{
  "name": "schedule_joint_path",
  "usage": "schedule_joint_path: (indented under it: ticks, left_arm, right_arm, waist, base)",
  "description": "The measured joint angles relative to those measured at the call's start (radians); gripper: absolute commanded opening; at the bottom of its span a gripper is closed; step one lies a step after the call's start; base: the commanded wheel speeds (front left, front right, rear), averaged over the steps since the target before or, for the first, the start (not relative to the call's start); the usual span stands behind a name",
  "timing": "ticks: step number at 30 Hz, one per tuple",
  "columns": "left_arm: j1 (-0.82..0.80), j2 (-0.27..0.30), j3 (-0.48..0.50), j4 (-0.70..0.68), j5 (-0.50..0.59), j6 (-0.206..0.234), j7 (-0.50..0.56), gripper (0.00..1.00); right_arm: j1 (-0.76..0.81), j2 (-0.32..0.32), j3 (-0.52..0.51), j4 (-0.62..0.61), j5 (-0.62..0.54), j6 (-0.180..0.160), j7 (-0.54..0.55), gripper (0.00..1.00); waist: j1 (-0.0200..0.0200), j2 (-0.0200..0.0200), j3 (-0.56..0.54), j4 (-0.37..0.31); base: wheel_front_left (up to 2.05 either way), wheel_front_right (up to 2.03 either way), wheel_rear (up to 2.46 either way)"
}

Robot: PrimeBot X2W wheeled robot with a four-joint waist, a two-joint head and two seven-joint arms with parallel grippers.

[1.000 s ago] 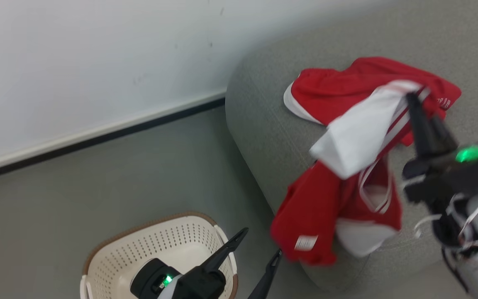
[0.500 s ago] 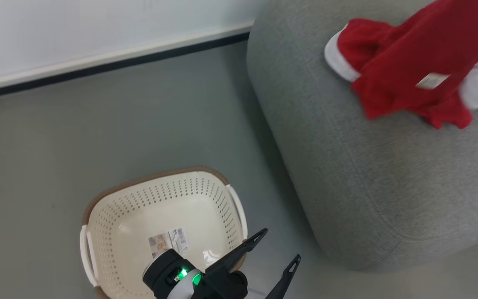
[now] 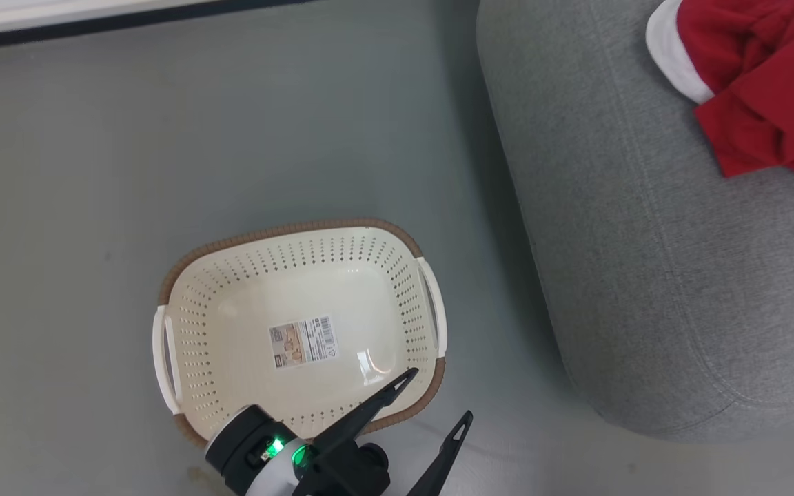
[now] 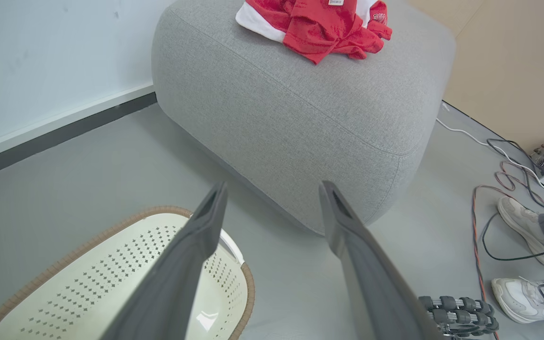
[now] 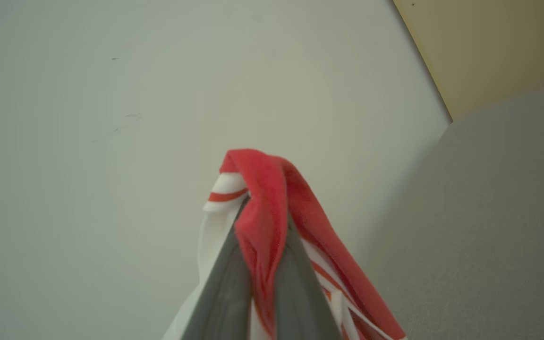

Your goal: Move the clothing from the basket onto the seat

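Nearest, the left gripper [image 3: 442,393] hangs with its jaws spread wide at the near rim of the oval cream perforated plastic basket [image 3: 300,229] on the grey floor [image 3: 94,172]. Beyond, soft red white-trimmed clothing [image 3: 762,89] lies on the large grey fabric seat [image 3: 645,275]; the right gripper [image 5: 265,215] pinches one fold.

The clothing [image 3: 766,103] is red with white trim; the basket [image 3: 397,289] is cream, dotted with small perforations, under a brown woven-look rim; the seat [image 3: 645,275] is plain grey fabric; the floor [image 3: 163,138] a smooth grey.
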State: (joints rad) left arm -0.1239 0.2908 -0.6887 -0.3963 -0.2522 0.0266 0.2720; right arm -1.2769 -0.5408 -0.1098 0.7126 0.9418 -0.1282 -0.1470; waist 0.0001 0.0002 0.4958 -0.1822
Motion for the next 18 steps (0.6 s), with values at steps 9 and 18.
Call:
schedule_joint_path:
  ticks: [9, 18]
  left_arm:
    - [0.006, 0.031, 0.023, -0.014, 0.002, 0.009, 0.021, 1.0]
    - [0.009, 0.038, 0.03, -0.02, 0.002, 0.017, 0.034, 1.0]
  right_arm:
    - [0.021, 0.074, -0.081, 0.226, 0.027, -0.001, -0.062, 0.0]
    - [0.048, 0.099, -0.085, 0.341, 0.003, -0.001, -0.085, 0.01]
  waist:
    - [0.0, 0.0001, 0.062, -0.002]
    - [-0.0001, -0.0001, 0.064, -0.023]
  base:
    - [0.0, 0.0, 0.0]
    - [0.0, 0.0, 0.0]
